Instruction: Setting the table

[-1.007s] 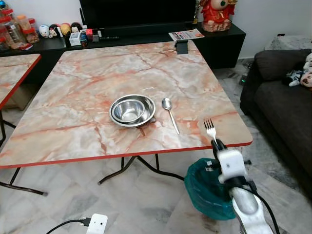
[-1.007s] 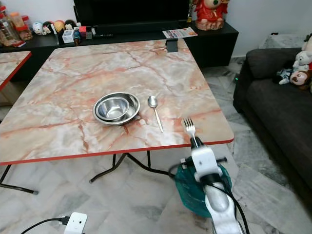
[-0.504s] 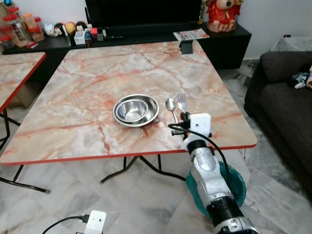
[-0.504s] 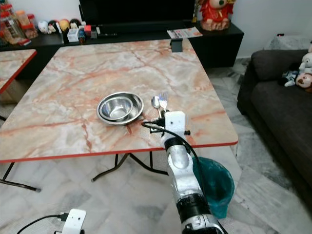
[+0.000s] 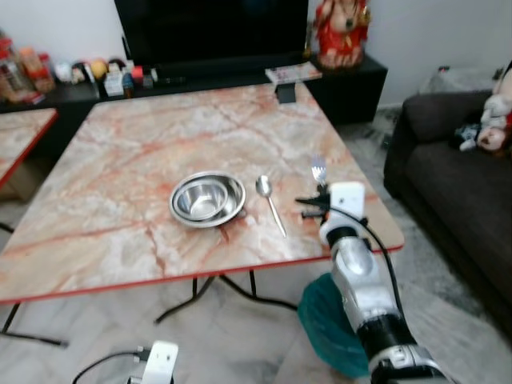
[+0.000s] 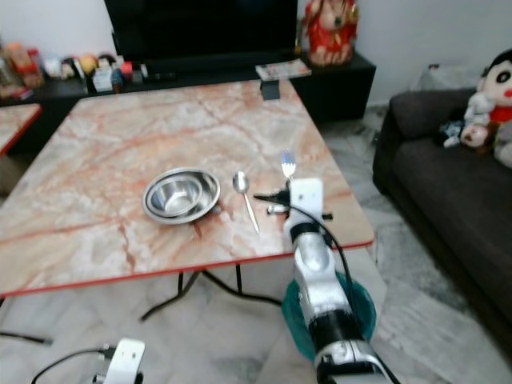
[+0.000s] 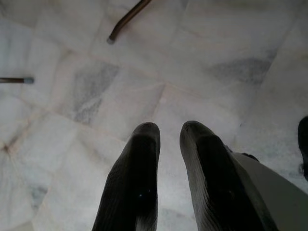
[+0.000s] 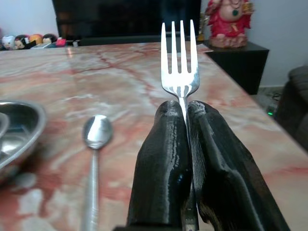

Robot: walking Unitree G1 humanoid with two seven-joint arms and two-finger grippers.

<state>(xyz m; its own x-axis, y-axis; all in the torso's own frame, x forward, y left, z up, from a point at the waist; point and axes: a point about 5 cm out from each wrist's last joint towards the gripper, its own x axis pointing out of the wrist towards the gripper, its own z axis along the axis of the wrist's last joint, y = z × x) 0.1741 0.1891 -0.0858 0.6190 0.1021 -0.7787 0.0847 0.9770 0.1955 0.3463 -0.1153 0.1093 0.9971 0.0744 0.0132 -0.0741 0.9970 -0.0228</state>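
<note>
1. A table (image 5: 120, 152) with a pink marble pattern and a red edge is seen in front of the robot; everything below is placed relative to it.
2. A steel bowl (image 5: 207, 199) is set on the table near its front edge, roughly at the middle.
3. A spoon (image 5: 269, 201) is laid on the table just to the right of the bowl, apart from it, its round end pointing toward the far side.
4. A fork (image 8: 180, 66) is held by the right gripper (image 8: 185, 113), whose two black fingers are pressed tight on the handle; the prongs stick out beyond the fingertips.
5. The right gripper with the fork (image 5: 318, 170) is held over the table's front right part, to the right of the spoon; the fork does not touch the tabletop.
6. The left gripper (image 7: 166, 132) is hung over the pale floor tiles beside the table legs, its fingers a narrow gap apart and holding nothing.
7. A teal bin (image 5: 324, 320) is placed on the floor below the table's front right corner.
8. A dark sofa (image 5: 456, 200) with soft toys is seen to the right of the table.
9. Beyond the table a low black cabinet (image 5: 352, 80) carries a red figurine (image 5: 340, 32), a magazine (image 5: 292, 74) and small jars; no writing can be read.
</note>
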